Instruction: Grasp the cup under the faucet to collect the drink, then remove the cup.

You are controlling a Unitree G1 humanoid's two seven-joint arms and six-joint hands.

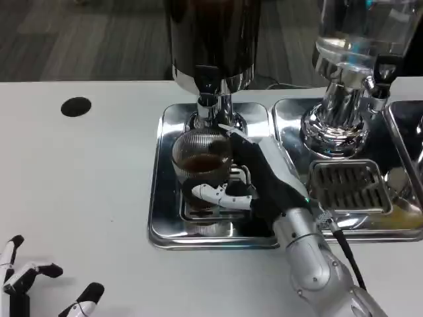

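A ribbed clear glass cup point(201, 162) with dark drink in its bottom stands on the steel drip tray point(162, 191), right under the faucet point(208, 99) of the dark dispenser. My right hand point(254, 175) wraps the cup from its right side, the thumb crossing in front near the base and fingers reaching up behind the rim. My left hand point(30, 290) lies at the bottom left corner of the table, fingers apart, holding nothing.
A second dispenser point(344, 112) with a clear tank stands to the right on its own steel tray with a slotted grate point(347, 185). A black round hole point(76, 106) marks the table at the far left.
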